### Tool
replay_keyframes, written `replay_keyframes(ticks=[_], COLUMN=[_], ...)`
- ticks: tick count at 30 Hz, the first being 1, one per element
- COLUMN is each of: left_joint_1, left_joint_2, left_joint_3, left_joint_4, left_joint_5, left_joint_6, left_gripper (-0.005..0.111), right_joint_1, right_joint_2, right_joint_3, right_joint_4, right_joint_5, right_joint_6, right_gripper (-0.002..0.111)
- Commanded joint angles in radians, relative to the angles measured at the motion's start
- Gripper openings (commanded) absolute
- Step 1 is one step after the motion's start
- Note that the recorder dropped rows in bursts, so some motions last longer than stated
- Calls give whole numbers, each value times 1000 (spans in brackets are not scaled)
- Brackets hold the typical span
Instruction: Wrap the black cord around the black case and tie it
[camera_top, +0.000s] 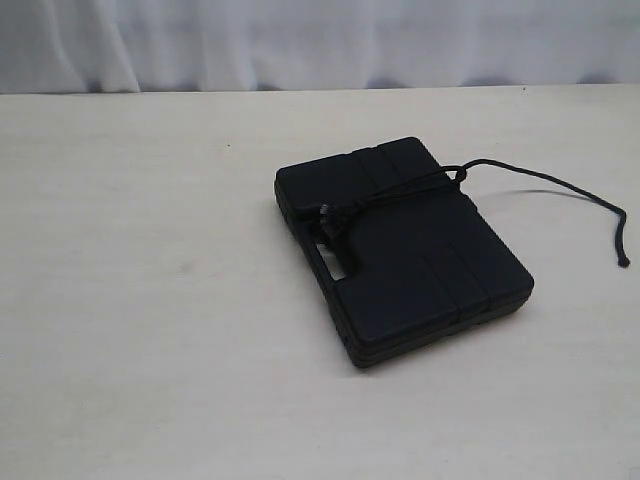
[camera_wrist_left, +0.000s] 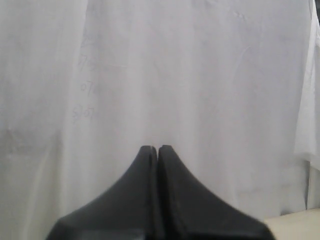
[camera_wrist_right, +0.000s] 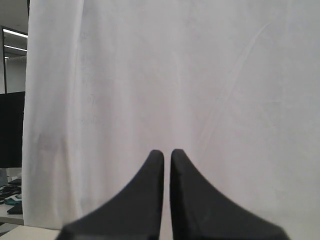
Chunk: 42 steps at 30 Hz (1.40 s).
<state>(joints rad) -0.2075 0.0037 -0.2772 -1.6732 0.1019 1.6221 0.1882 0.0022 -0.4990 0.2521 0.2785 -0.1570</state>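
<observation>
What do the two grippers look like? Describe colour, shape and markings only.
The left gripper and the right gripper look alike. Both have smooth matte black jaws, broad at the base and sweeping in a curve to narrow, rounded tips. No markings, labels or cables show on either one.

I see the black case (camera_top: 405, 250) lying flat on the tabletop (camera_top: 150, 300) — matte, rectangular, ribbed on top, with a handle slot at one edge. The black cord (camera_top: 560, 186) crosses the case's top from beside that slot to a knot at its far corner — the loose tail trails off the case.
</observation>
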Motion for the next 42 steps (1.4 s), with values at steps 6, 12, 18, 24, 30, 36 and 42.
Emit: replay_keyframes(ticks=[6,12,18,24,30,36,42], left_joint_1=[4,5,46,77,139,144,144], left_joint_2=[-4,-4,-4,-4,-4,-4,-4], left_joint_3=[114,249,277,277,277,277,277], left_joint_4=[1404,1530,1605,1722,1722,1712,1713], left_joint_5=[-13,-149,-129,40,196,207,207], left_joint_6=[-1443,-1622,-1615,-1615,-1612,-1612,-1615], left_gripper=[0,0,0,0,0,0,0], right_joint_1=[1,1,1,1,1,1,1], right_joint_2=[-2,-2,-2,-2,-2,-2,-2], right_joint_3=[4,4,4,4,4,4,4], right_joint_4=[1,1,1,1,1,1,1], right_joint_5=[10,10,10,10,10,10,10], right_joint_6=[-8,-8,-8,-8,-8,-8,-8], right_gripper=[4,4,4,4,4,4,4])
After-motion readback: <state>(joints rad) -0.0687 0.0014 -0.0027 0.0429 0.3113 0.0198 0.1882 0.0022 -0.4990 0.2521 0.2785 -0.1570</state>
